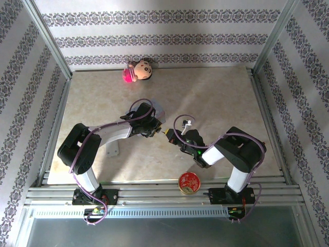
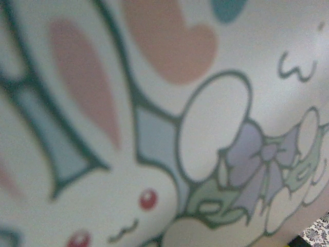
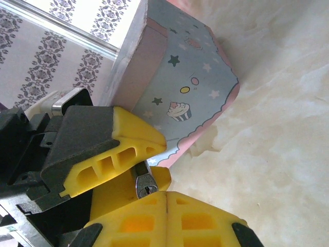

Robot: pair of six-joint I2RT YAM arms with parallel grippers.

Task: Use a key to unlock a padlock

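Observation:
The padlock [image 3: 146,184], a small metal block with its keyhole facing the right wrist camera, sits pinched between the yellow fingers of my left gripper [image 3: 154,163]. My right gripper [image 3: 167,196] is just below it, fingers pressed together along a thin seam. The key is hidden. From above, the left gripper [image 1: 158,127] and right gripper [image 1: 169,136] meet tip to tip at mid-table. A pale blue box [image 3: 190,77] with cupcake and star print stands right behind the padlock. Its bunny print [image 2: 205,128] shows blurred and very close in the left wrist view.
A pink doll lies at the back wall. A round red tin [image 1: 188,182] sits at the near edge between the arm bases, and a white bracket [image 1: 112,149] lies beside the left arm. Metal rails and papered walls frame the table [image 1: 221,98].

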